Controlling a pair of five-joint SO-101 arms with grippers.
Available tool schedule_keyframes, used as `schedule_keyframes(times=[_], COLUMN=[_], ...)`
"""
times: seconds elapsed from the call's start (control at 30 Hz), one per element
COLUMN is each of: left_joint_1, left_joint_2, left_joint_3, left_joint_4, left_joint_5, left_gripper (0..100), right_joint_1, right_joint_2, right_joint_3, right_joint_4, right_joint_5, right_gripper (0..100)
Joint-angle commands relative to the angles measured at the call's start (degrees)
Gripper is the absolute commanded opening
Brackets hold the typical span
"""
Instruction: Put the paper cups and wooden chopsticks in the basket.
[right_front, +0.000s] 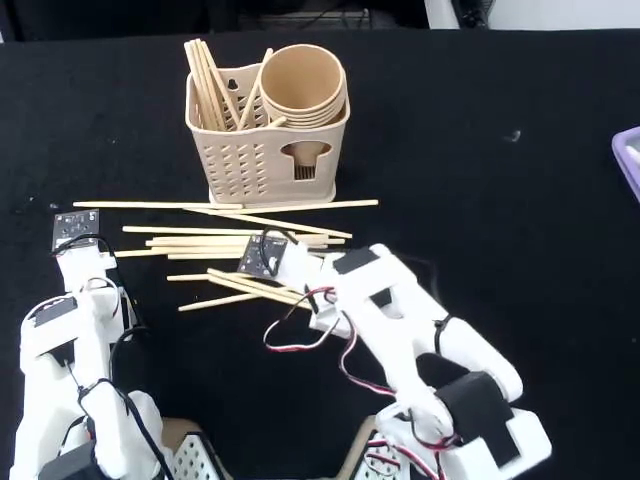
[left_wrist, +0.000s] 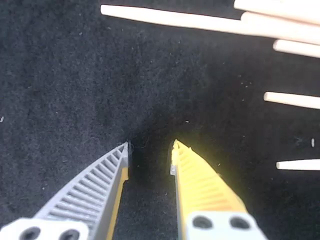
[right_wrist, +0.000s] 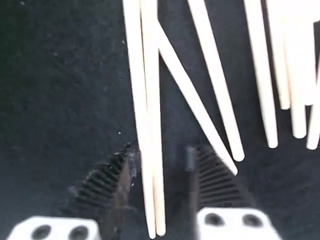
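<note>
Right hand (right_wrist: 160, 157) is down at the black tabletop (right_front: 480, 200), its two jaws spread on either side of a pair of chopsticks (right_wrist: 150, 125). These two sticks lie side by side, touching each other. The jaws are not yet pinched in, and the pair sits closer to one jaw than the other. Left hand (left_wrist: 150, 147) is also released, with its jaws parted over bare tabletop and nothing between them. The ends of several sticks lie near it, but outside its gap.

From above, a beige perforated basket (right_front: 262, 165) stands upright toward the far side of the tabletop. A nested stack of paper cups (right_front: 303, 85) sits in one compartment. A bundle of stowed chopsticks (right_front: 208, 85) leans out of the compartment beside it.

The loose chopsticks (right_front: 230, 233) lie flat in a scatter between the basket and the two arms. Most run parallel to the basket's front, and some cross or overlap.

Judging from this, the cups part of the job looks finished. The chopsticks part is underway, with more sticks apparently outside the basket than in it. What is left is to close on the straddled pair, carry it to the basket, and then collect the rest of the scatter
</note>
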Motion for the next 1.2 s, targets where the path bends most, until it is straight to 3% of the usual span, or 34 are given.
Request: schedule_keyframes(times=[0.0,0.27,0.67,0.93,1.03,1.17], left_joint_1=[-1.9,-1.9,-1.9,-1.9,-1.9,-1.9], left_joint_2=[0.4,0.4,0.4,0.4,0.4,0.4], left_joint_3=[1.1,1.1,1.1,1.1,1.1,1.1], left_joint_4=[-0.7,-0.7,-0.7,-0.7,-0.7,-0.7], left_joint_5=[0.4,0.4,0.4,0.4,0.4,0.4], left_gripper=[14,14,14,14,14,14], right_joint_1=[-1.8,2.0,4.8,4.3,3.5,-0.6], right_joint_2=[-2.1,-5.8,-35.2,-56.5,-57.8,-52.6], right_joint_3=[1.3,0.6,8.7,-10.2,-15.4,-15.7], right_joint_4=[-0.2,1.4,9.5,10.9,1.8,-14.5], right_joint_5=[-0.4,-0.5,-0.9,-22.2,-31.7,-36.7], right_gripper=[1.1,1.1,1.1,1.1,1.1,1.1])
